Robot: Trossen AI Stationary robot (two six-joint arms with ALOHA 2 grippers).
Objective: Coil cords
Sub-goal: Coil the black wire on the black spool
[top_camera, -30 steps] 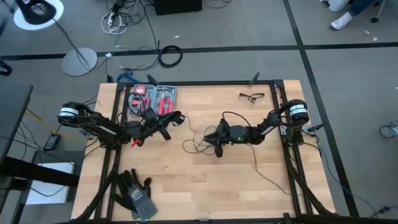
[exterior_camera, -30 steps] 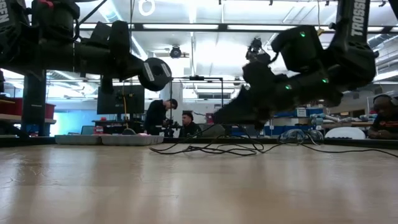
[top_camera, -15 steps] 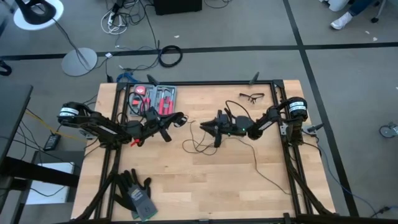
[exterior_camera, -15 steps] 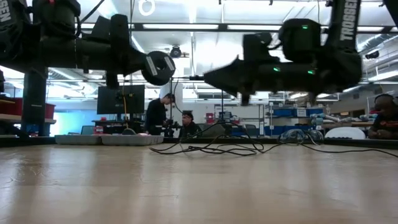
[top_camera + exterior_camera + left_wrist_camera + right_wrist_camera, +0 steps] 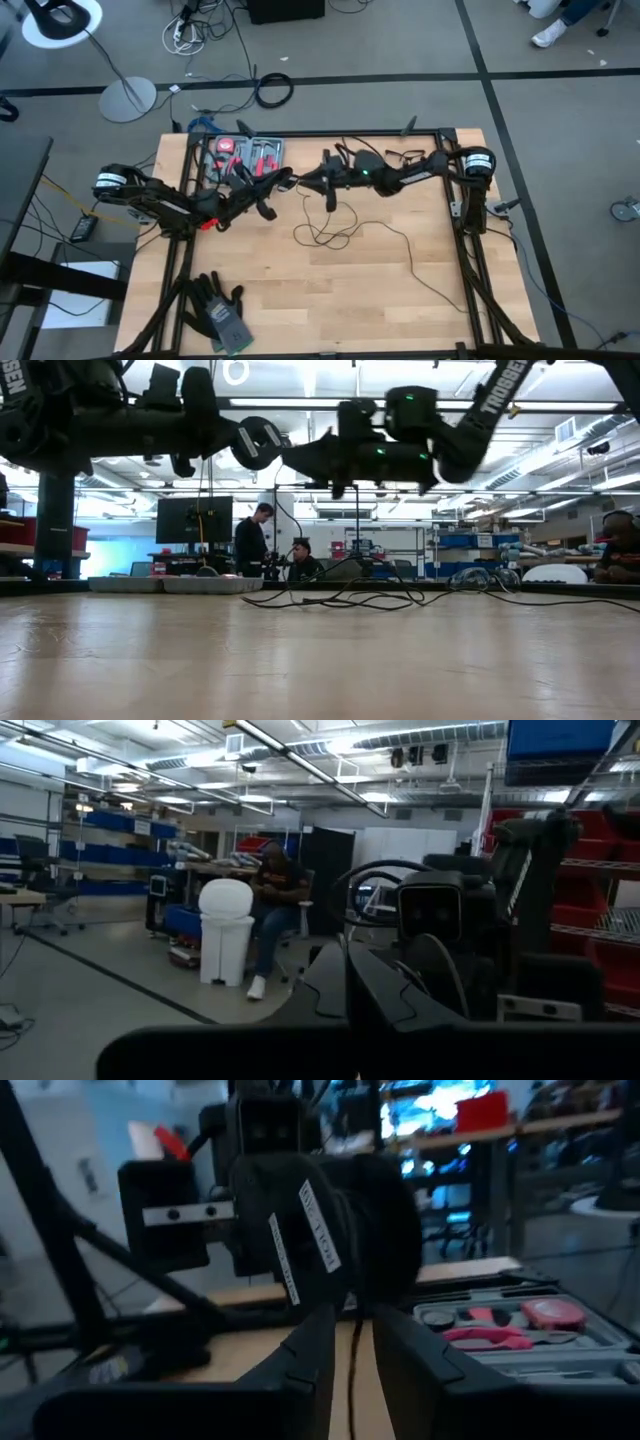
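Note:
The thin black cord lies in loose loops (image 5: 320,235) on the wooden table, and its tail runs toward the near right (image 5: 440,292). Its round black puck (image 5: 258,442) shows at the tip of my left gripper (image 5: 283,183), which is shut and raised above the table's far middle. My right gripper (image 5: 303,183) hovers level, tip to tip with the left one. The cord passes between its nearly shut fingers. In the right wrist view the left gripper (image 5: 330,1230) fills the picture just ahead. My left gripper has the puck (image 5: 258,442) at the free ends of its shut fingers. It comes from the table's left, tipped slightly upward. The puck is lifted clear of the table. My right gripper has the cord (image 5: 352,1372) running lengthwise between its two fingers, which point level toward the table's left. Below it the cord (image 5: 330,203) hangs slack down to the loops on the table.
An open tool case with red-handled tools (image 5: 245,158) lies at the far left, behind the left gripper. Glasses (image 5: 408,155) lie at the far right and grey gloves (image 5: 220,312) at the near left. People stand in the room (image 5: 250,540) beyond the table.
My right gripper has risen and swung toward the table's far left, up to the left gripper, and has turned from slanting down to level. The cord's upper stretch has risen with it. The loops have stayed on the table. My left gripper has tipped up slightly.

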